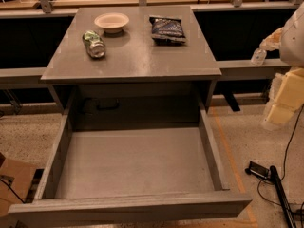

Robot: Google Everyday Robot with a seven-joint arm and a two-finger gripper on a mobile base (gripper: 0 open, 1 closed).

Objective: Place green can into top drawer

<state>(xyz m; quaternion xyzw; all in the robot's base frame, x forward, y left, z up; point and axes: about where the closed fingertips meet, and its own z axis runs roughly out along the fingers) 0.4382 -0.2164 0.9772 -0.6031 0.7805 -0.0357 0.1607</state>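
Note:
The green can [94, 43] lies on its side on the grey cabinet top [137, 61], at the left, just in front of the white bowl [111, 22]. The top drawer [135, 163] is pulled wide open below the cabinet top, and its flat grey bottom is bare. My gripper [260, 53] hangs at the right edge of the view, off the cabinet's right side and far from the can, with the pale arm [287, 94] behind it. It holds nothing that I can see.
A dark blue snack bag [167, 29] lies at the back right of the cabinet top. Cables and a black device [266, 172] lie on the speckled floor at the right. A cardboard piece [12, 182] sits at the lower left. A railing runs behind the cabinet.

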